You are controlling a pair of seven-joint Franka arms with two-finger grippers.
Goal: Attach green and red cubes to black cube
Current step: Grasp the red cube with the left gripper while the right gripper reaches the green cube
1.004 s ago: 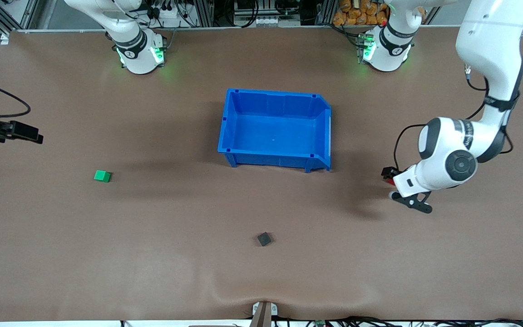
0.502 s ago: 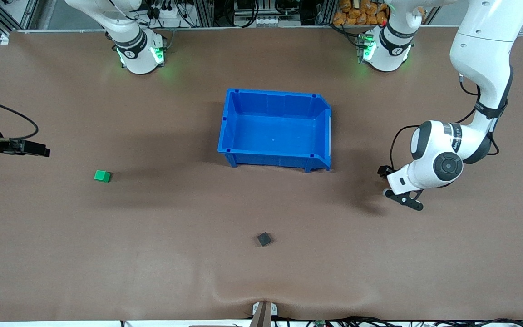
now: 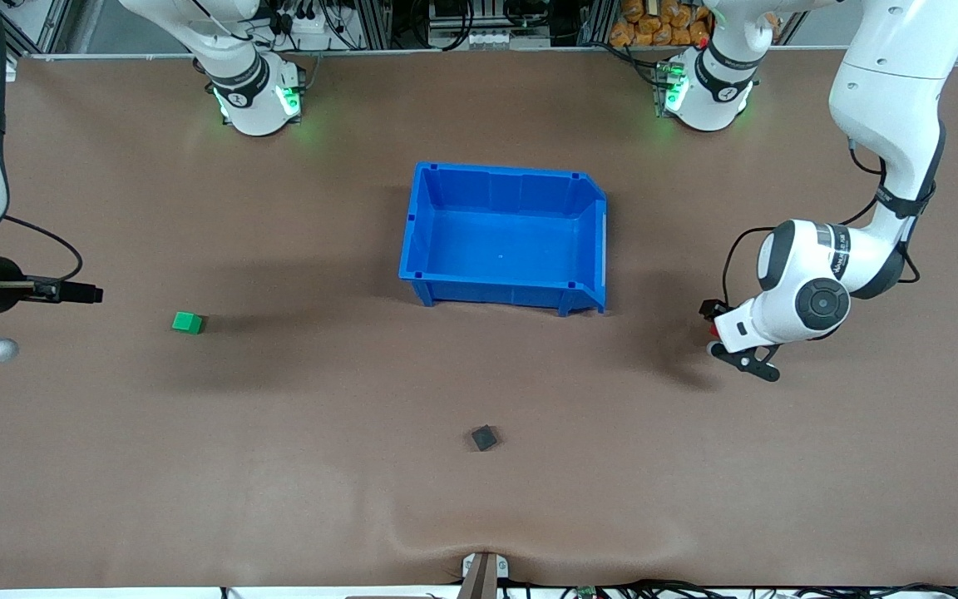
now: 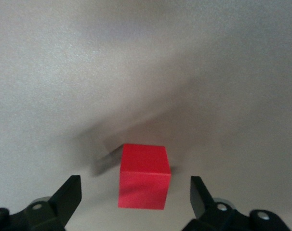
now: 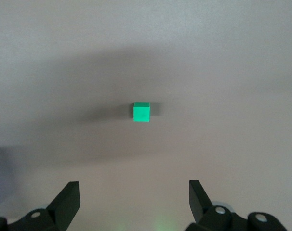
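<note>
Both arms close in on their cubes

The left gripper (image 4: 134,192) has dropped low around the red cube (image 4: 144,175), jaws wide, not yet touching; the pinch looks imminent. The right gripper (image 5: 134,199) has moved toward the green cube (image 3: 187,322), jaws wide, well short. The black cube (image 3: 485,437) sits alone on the tabletop (image 3: 279,466), nearer the camera than the blue bin (image 3: 504,293). In the front view the red cube is nearly hidden and the right gripper is at the left edge.
</note>
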